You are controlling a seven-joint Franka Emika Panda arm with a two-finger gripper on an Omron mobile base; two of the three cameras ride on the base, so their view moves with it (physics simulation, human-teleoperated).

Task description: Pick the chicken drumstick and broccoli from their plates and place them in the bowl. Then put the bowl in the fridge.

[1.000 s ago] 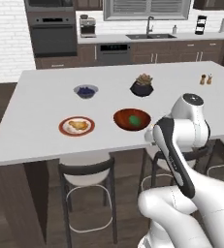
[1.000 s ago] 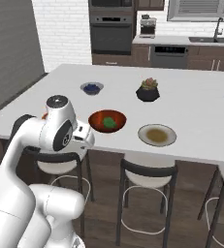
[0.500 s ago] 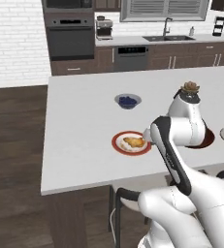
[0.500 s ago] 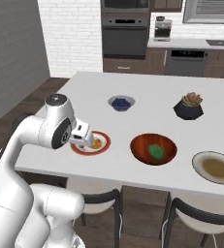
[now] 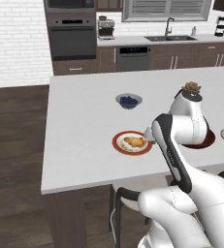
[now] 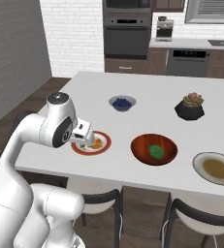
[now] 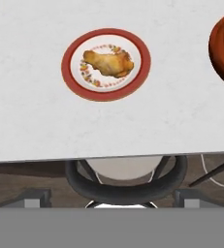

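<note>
A white kitchen bench carries the dishes. Near its front edge sits the red-rimmed plate with the golden chicken drumstick lying on it. To the right of that plate stands the reddish-brown wooden bowl, with the green broccoli resting inside it. Farther right lies the beige plate, brownish at its centre. Toward the far side of the bench are a small bowl of blueberries and a potted succulent. The arm's pincer hangs short of the red-rimmed plate, its jaws spread wide and holding nothing. A dark stool stands below the bench's near edge.
</note>
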